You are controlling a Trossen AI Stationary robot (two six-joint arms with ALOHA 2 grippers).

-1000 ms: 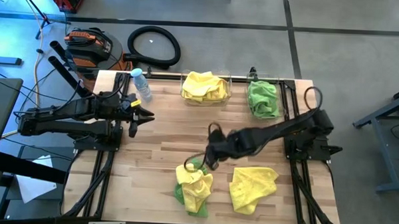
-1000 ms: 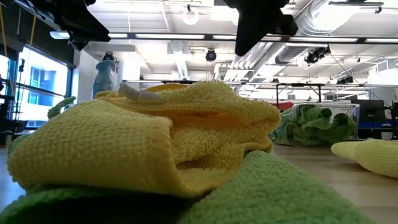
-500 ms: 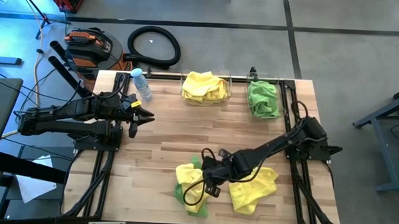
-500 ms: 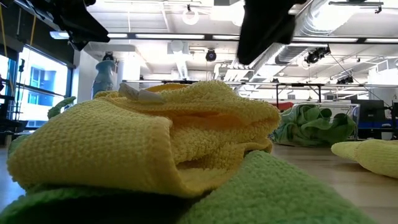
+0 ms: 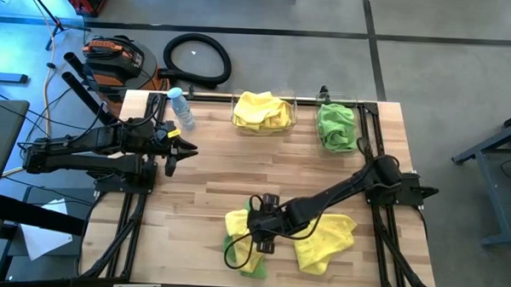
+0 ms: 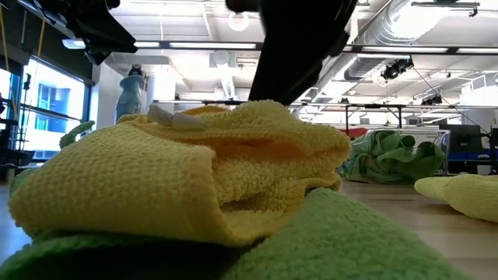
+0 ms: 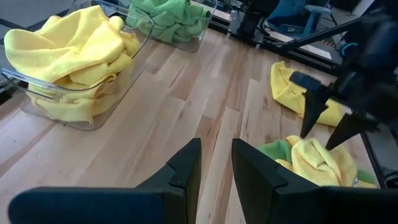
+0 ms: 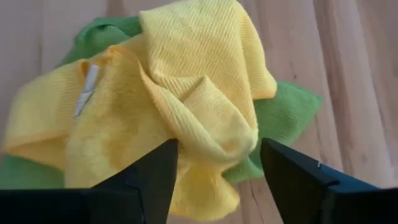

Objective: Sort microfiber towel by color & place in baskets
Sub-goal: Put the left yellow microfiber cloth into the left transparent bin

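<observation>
A crumpled yellow towel (image 8: pixel 186 81) lies on top of a green towel (image 8: pixel 286 112) near the table's front edge, left of centre (image 5: pixel 236 221). My right gripper (image 8: pixel 217 149) hangs open just over it, fingers pointing down and standing on either side of a raised fold (image 8: pixel 217 124). The left wrist view shows the same gripper (image 7: pixel 317 140) over the pile. A second yellow towel (image 5: pixel 329 235) lies flat on the table to the right. My left gripper (image 5: pixel 183 151) waits at the table's left side, its fingers (image 7: pixel 186 165) slightly open with nothing between them. My right gripper comes at the yellow towel from above, its open fingers astride the raised fold (image 8: pixel 224 134). Whether the fingertips touch the cloth I cannot tell.
At the far edge stand two clear baskets, one (image 5: pixel 292 119) holding yellow towels and one (image 5: pixel 354 145) holding green towels. A water bottle with a blue cap (image 5: pixel 180 107) stands at the far left. Bare wood lies between the baskets and the pile.
My right gripper has travelled toward the table's near edge and a little left, coming down from mid-table until it hangs over the yellow towel on the green one. The towels have not moved.
</observation>
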